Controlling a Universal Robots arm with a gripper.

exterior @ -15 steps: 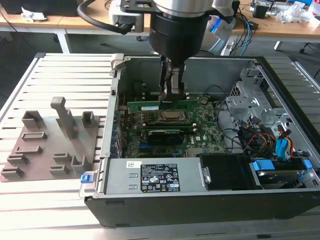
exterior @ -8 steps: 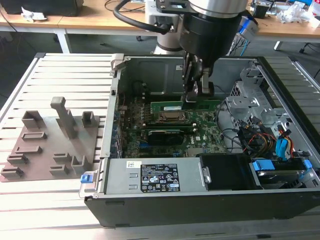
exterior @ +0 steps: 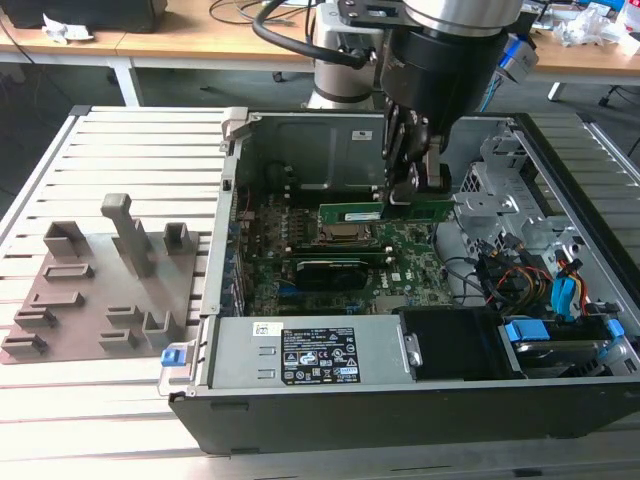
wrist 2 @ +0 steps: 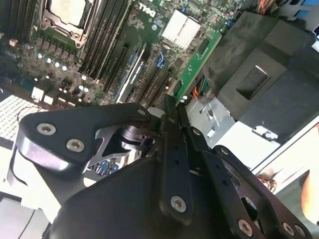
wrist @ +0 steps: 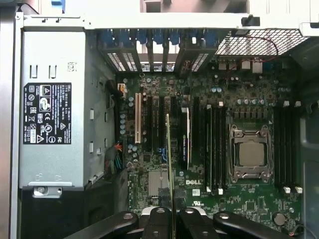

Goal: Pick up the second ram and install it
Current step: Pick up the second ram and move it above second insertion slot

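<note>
Soft, even room light falls from above in the exterior view. The slatted table [exterior: 120,150] on the exterior view's left looks pale, almost washed out. The inside of the computer case [exterior: 300,140] lies in shade, darkest under the arm [exterior: 450,60]. The memory stick [exterior: 355,213] held in the gripper [exterior: 415,195] catches enough light to show green. In the second wrist view a heatsink [wrist 2: 182,30] glares white, and the gripper, close to the lens, is dark but in focus. In the first wrist view the light is flat, with a black corner beside the power supply [wrist: 55,114].
</note>
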